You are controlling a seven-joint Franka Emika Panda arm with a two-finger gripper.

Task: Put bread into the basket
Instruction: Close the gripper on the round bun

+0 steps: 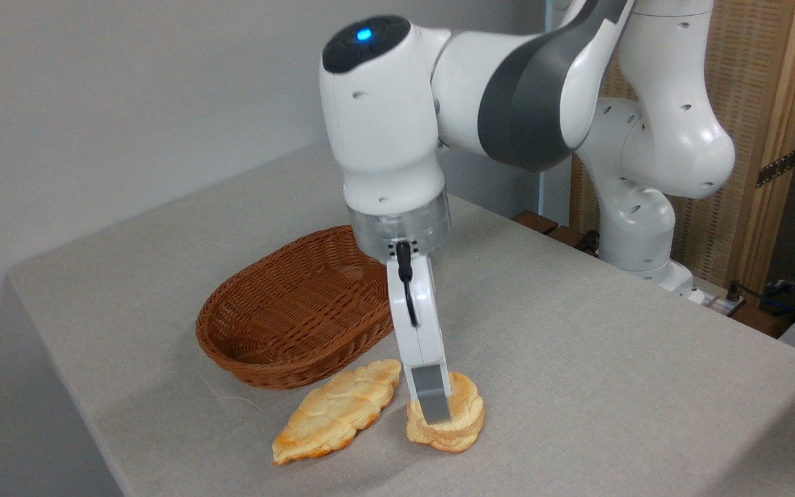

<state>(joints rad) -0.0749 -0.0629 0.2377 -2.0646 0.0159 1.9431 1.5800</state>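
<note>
The bread (pixel 463 414), a small round golden bun with a toasted top, rests on the table near the front edge. My gripper (pixel 435 408) comes straight down onto it and is seen edge-on. Its near grey fingertip (pixel 432 400) covers the bun's left front side, and the far finger is hidden behind it. How the jaws stand around the bun does not show. The basket (pixel 287 317), oval brown wicker, stands just behind and to the left with nothing visible inside.
A long flat leaf-shaped braided bread (pixel 335 411) lies just left of the bun, in front of the basket. The table edge runs close along the front left. The arm's base (pixel 635 235) stands at the back right, before a wooden screen.
</note>
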